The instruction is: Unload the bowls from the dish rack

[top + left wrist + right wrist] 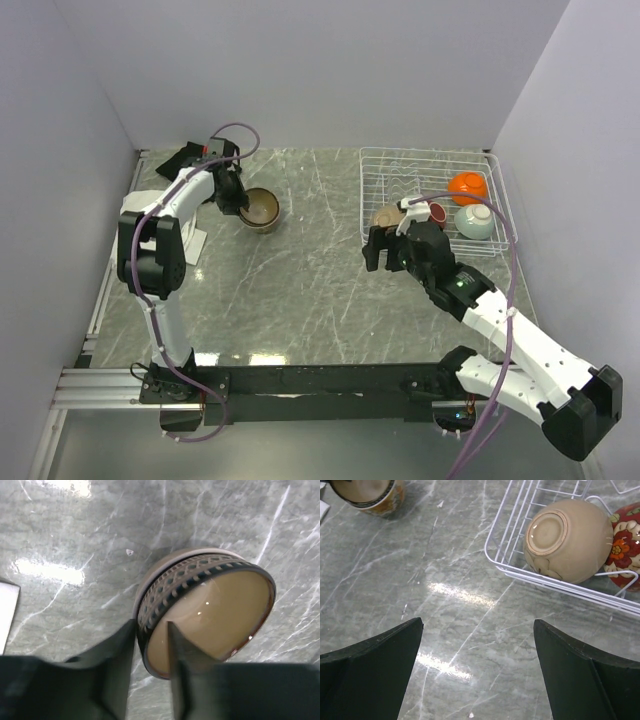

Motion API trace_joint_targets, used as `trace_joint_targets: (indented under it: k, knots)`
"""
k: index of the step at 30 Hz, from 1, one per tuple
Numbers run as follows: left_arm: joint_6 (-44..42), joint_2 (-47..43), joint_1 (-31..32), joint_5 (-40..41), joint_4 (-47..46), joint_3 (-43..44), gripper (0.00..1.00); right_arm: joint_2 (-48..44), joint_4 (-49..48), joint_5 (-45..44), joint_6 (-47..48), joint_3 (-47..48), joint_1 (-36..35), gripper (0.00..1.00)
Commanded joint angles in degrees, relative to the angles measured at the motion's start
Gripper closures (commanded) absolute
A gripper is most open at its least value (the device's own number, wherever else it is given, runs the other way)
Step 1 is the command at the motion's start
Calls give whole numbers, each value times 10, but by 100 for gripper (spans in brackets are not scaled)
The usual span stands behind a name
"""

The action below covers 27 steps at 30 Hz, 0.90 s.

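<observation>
**A:** Overhead view, entries?

**B:** Dish rack (pixel 500 200), far right of the table (pixel 300 300). It holds a tan bowl (pixel 388 215), red floral bowl (pixel 437 212), orange bowl (pixel 468 186) and pale green bowl (pixel 474 221). Patterned bowl (pixel 262 210): out of the rack, standing on the table at far left, with the left gripper (pixel 237 203) at its rim. Right gripper (pixel 385 255): hovering just outside the rack's near-left corner.

**A:** Left wrist view?

**B:** Fingers astride the patterned bowl's rim, one outside the wall and one inside. They are narrowly parted with a sliver of slack on the inner side, so no clamp shows. White cloth (pixel 7 610) at the left edge, apart from the bowl.

**A:** Right wrist view?

**B:** Jaws spread wide, nothing between them. The tan bowl lies on its side, foot toward the camera, just inside the rack's corner wires and against the red floral bowl.

**A:** Step in hand?

**B:** By my judgement, set-down of one bowl is finishing and four remain racked. Next, the left closes on the rim. The right crosses the low side wire for the tan bowl, a wide, round grasp.

**A:** Room?

**B:** Open table between the arms; tight only at the wires and prongs.
</observation>
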State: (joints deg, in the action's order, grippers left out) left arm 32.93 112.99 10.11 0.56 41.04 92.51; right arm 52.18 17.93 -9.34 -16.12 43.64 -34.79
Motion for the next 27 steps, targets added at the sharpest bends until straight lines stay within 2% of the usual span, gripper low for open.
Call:
trace_joint_targets:
  k: [1, 5, 12, 14, 19, 25, 27]
  knots:
    - [6, -2, 3, -15, -17, 21, 54, -9, -10, 13, -2, -5, 17, 0]
    - [6, -13, 3, -8, -10, 22, 43, 1, -16, 25, 6, -1, 29, 0]
    - [4, -44, 2, 27, 14, 19, 43, 13, -16, 30, 21, 13, 47, 0]
    - [4, -48, -2, 19, 11, 14, 48, 15, -17, 35, 23, 15, 57, 0]
    - [6, -34, -16, -1, 12, 13, 81, 16, -19, 49, 20, 15, 71, 0]
    - [1, -29, -18, -13, 7, 4, 94, 13, -19, 53, 14, 7, 78, 0]
    - [0, -24, -19, -18, 12, 6, 95, 13, -19, 54, 14, 5, 82, 0]
